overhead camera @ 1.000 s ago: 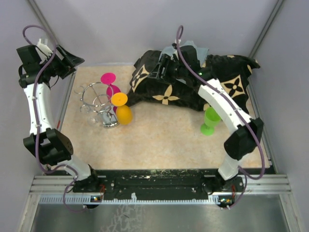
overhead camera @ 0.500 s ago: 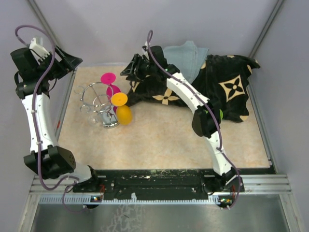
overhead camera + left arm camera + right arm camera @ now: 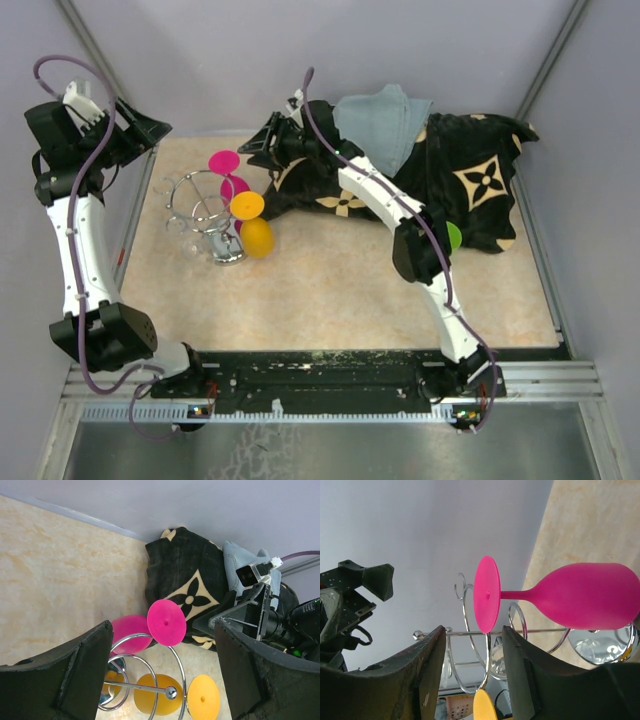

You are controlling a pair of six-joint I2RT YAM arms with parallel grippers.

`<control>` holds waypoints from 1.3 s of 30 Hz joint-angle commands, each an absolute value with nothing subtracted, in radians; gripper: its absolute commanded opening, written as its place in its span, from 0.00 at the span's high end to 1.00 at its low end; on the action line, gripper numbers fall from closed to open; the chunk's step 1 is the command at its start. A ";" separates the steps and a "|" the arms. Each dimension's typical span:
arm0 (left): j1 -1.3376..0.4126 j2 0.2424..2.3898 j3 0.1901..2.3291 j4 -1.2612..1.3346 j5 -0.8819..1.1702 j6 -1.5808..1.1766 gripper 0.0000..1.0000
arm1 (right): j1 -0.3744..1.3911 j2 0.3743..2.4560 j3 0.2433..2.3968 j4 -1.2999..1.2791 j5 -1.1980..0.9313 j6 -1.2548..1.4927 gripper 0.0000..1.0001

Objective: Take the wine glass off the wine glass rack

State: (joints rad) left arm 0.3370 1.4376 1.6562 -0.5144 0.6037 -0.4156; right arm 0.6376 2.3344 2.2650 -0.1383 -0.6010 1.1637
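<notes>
On the rack (image 3: pixel 196 203), wine glass (image 3: pixel 224 163) is seen at 8 o'clock from right gripper (image 3: pixel 257 146)
Jaws parted, empty; left gripper (image 3: pixel 152 132), also open, is farther off.

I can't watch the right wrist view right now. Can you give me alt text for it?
A pink wine glass hangs on the chrome wine glass rack, its round foot just beyond the gap of the open right claw, not gripped. A yellow glass's foot shows at the bottom edge.
</notes>
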 commanded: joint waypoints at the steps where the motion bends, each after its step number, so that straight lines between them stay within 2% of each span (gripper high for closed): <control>1: 0.334 1.411 1.652 -0.486 0.623 -0.429 0.13 | 0.660 2.346 2.284 -0.057 -0.616 1.183 0.51; 12: 0.334 1.416 1.646 -0.480 0.644 -0.437 0.13 | 0.677 2.395 2.299 -0.050 -0.612 1.191 0.55; 16: 0.334 1.420 1.646 -0.478 0.650 -0.437 0.13 | 0.677 2.400 2.298 -0.041 -0.611 1.198 0.65; 26: 0.333 1.433 1.649 -0.474 0.661 -0.439 0.13 | 0.677 2.421 2.310 -0.012 -0.618 1.223 0.76; 34: 0.333 1.434 1.642 -0.474 0.666 -0.436 0.13 | 0.678 2.424 2.318 0.011 -0.623 1.232 1.00; 39: 0.333 1.436 1.641 -0.473 0.672 -0.434 0.13 | 0.677 2.407 2.294 0.044 -0.620 1.242 1.00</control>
